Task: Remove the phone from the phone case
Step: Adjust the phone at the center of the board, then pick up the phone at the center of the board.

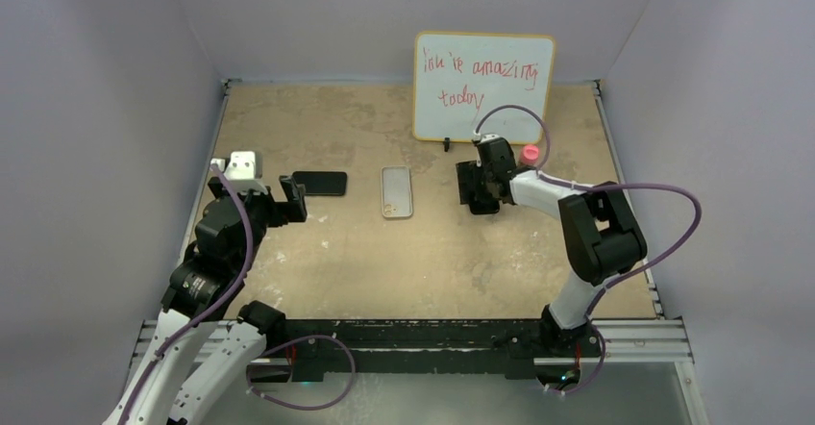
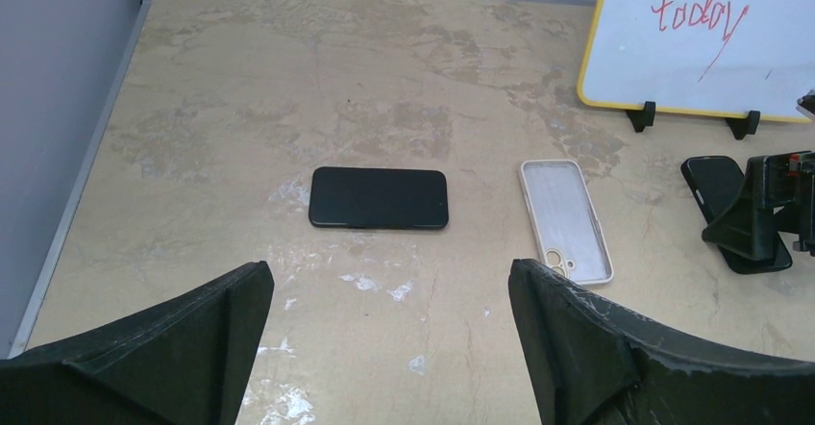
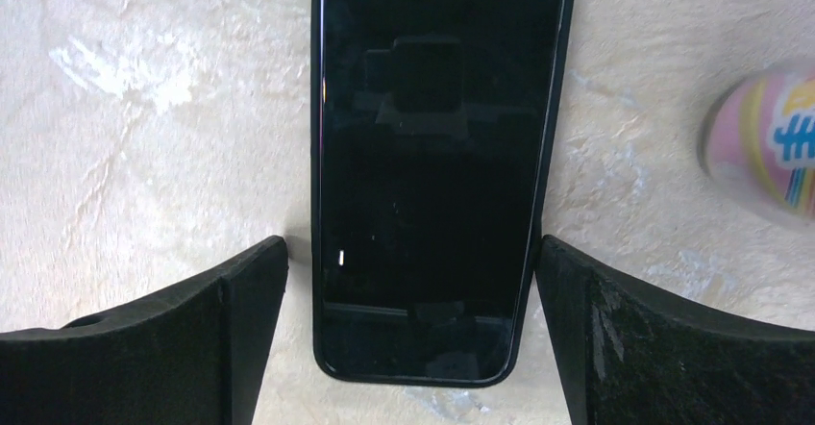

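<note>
- Table [image 1: 317, 271] sits mid-frame in the overhead view, scuffed and tan, with the whiteboard [image 1: 483, 87] propped at upper centre.
- Left gripper [image 2: 384, 281] hangs released at the bottom of its wrist view. Both fingers are spread wide, with nothing between them but bare table.
- Right gripper [image 3: 411, 247] is spread too, one finger either side of the lower end of a second phone [image 3: 440, 137]. It's straddling, not clamping, and there's a sliver of table showing by the left-hand finger.
- Phone [image 2: 378, 197] lies flat, screen dark, in the middle of the left wrist frame, clear of the left fingers.
- Case [image 2: 565, 219] sits just right of it, pale, lying open side up and empty. You can see the camera cutout at its lower end, and case and phone are apart, not touching.
- A pink bottle [image 3: 759, 146] blurs in at the right edge of the right wrist view.
- Where we stand: with an empty case and a bare phone side by side, that extraction looks done.
- The open question is the second phone. Its dark rim could be a case, but I can't tell. If it is, the right arm has the whole job left.
</note>
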`<state>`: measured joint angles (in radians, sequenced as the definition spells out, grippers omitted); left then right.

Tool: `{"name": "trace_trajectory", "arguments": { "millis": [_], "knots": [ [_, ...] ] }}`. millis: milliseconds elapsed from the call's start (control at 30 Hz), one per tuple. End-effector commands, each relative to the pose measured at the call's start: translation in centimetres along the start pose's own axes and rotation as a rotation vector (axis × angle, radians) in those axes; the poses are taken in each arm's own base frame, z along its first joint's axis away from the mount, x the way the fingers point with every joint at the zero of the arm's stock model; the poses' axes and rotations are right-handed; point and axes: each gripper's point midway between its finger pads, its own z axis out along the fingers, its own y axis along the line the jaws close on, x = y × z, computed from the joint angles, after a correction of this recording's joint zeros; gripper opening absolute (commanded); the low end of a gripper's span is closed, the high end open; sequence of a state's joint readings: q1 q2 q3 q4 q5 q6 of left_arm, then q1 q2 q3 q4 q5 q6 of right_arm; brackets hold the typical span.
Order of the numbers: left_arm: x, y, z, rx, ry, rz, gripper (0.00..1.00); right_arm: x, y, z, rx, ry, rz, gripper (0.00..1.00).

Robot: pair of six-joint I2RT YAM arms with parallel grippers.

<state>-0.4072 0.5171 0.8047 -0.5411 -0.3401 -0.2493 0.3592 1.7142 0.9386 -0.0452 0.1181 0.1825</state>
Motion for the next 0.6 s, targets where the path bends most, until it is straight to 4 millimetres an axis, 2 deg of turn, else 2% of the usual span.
{"name": "trace_trajectory", "arguments": {
  "millis": [0,167,400,567],
  "knots": [
    [-0.3,-0.3,0.0,0.020,-0.019,0.010,0.98,-1.2,-1.2,0.2,0.090,-0.006,0.009,0.98],
    [-0.3,-0.6,0.0,0.036,-0.022,0.007,0.97,-1.2,-1.1,1.0,0.095,0.017,0.013,0.93],
    [-0.2,-2.2,0.0,0.116,-0.014,-0.021,0.97,0.4,0.2,0.3,0.035,0.056,-0.006,0.70],
    [0.4,-5.2,0.1,0.255,0.033,-0.096,0.97,1.6,2.5,-0.8,-0.078,0.055,0.016,0.50]
  ]
}}
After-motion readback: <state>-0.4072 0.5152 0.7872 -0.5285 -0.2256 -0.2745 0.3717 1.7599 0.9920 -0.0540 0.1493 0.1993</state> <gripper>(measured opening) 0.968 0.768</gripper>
